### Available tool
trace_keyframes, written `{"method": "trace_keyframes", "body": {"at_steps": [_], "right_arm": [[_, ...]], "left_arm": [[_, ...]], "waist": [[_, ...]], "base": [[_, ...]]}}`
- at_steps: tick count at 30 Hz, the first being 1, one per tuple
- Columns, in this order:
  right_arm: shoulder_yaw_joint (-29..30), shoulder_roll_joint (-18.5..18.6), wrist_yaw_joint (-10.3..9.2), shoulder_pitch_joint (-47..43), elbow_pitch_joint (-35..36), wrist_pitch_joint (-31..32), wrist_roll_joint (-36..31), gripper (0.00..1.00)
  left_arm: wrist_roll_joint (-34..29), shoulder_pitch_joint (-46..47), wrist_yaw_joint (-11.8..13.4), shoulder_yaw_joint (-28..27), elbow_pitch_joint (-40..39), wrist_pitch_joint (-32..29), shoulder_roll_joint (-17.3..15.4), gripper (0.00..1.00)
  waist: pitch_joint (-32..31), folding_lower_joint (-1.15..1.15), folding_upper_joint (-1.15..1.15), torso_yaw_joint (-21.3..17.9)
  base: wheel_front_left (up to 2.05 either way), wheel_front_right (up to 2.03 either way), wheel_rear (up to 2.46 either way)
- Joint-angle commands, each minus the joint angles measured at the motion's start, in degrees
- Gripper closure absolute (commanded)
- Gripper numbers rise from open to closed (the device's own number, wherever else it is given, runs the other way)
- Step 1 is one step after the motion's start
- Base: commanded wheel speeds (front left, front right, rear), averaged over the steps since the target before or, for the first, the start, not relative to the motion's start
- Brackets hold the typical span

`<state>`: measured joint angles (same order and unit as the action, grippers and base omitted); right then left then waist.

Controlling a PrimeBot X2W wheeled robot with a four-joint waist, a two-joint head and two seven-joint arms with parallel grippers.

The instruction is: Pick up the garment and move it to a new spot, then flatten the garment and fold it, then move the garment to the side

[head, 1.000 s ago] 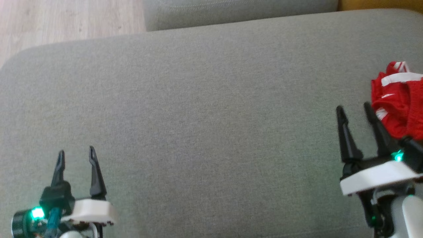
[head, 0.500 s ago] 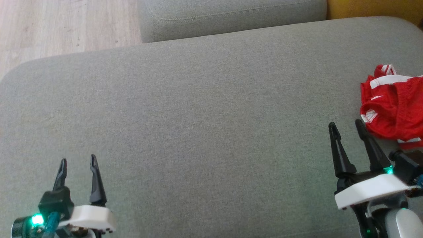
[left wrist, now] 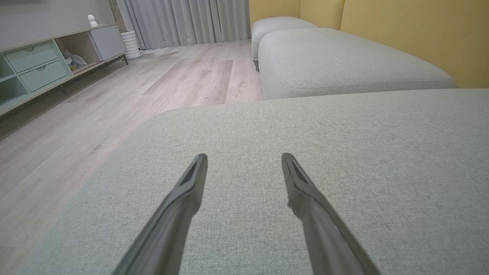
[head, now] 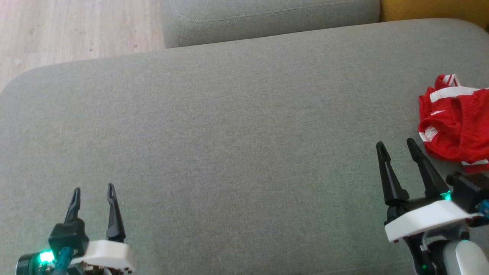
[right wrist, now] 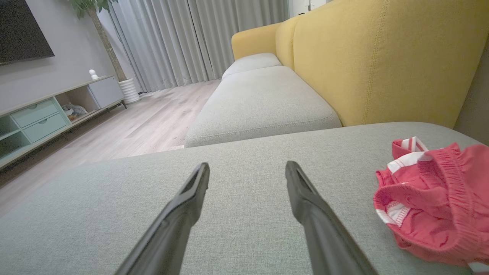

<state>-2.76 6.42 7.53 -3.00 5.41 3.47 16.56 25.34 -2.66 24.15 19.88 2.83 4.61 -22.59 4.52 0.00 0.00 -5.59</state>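
The right hand (head: 395, 143) hovers low over the grey sofa seat (head: 244, 126) at the right of the head view, its two dark fingers (head: 424, 168) spread apart with nothing between them. Just beyond and to the right of its fingertips lies the garment (head: 454, 126), a crumpled heap of red cloth with white stripes and an elastic waistband, resting on the seat close to its right end; the nearer finger comes close to the cloth, though the wrist view shows a strip of bare seat between them. The left hand (head: 94, 188) sits well apart at the lower left of the head view, also above the seat, its fingers likewise spread and holding nothing, pointing across bare grey fabric. Past the far edge of the seat stands a second grey cushion (head: 267, 15), and to its left is a pale wooden floor (head: 76, 26). In the right wrist view a yellow backrest (right wrist: 382, 65) rises behind the cushions, with grey curtains (right wrist: 183, 38) and a low cabinet (right wrist: 38, 114) across the room.
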Motion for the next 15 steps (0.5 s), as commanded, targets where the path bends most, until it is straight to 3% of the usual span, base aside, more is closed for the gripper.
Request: {"method": "trace_keyframes", "body": {"at_steps": [1,6,7,15], "right_arm": [[-1.27,1.29,-0.04,2.21,1.87,-0.35,-0.49,0.0],[-1.29,1.41,-0.04,2.39,1.82,-0.38,-0.35,0.0],[-0.13,0.08,0.0,0.04,0.0,-0.01,0.01,1.0],[-0.33,-0.23,0.0,-0.19,-2.97,-0.14,3.57,1.0]], "left_arm": [[0.13,2.83,0.16,-2.24,-1.4,0.3,-1.48,0.0],[0.13,3.07,0.31,-2.08,-1.36,0.33,-1.47,0.0],[0.01,0.07,0.03,0.26,0.08,-0.01,0.01,1.0],[3.03,-0.18,-1.2,-0.27,2.07,-0.37,1.82,1.0]], "waist": [[0.07,0.0,0.0,0.03],[0.21,0.0,0.0,0.14],[0.22,0.0,0.0,0.14],[0.04,0.0,0.0,0.39]], "base": [[0.0,0.0,0.0],[0.0,0.0,0.0],[0.0,0.0,0.0],[0.0,0.0,0.0]]}}
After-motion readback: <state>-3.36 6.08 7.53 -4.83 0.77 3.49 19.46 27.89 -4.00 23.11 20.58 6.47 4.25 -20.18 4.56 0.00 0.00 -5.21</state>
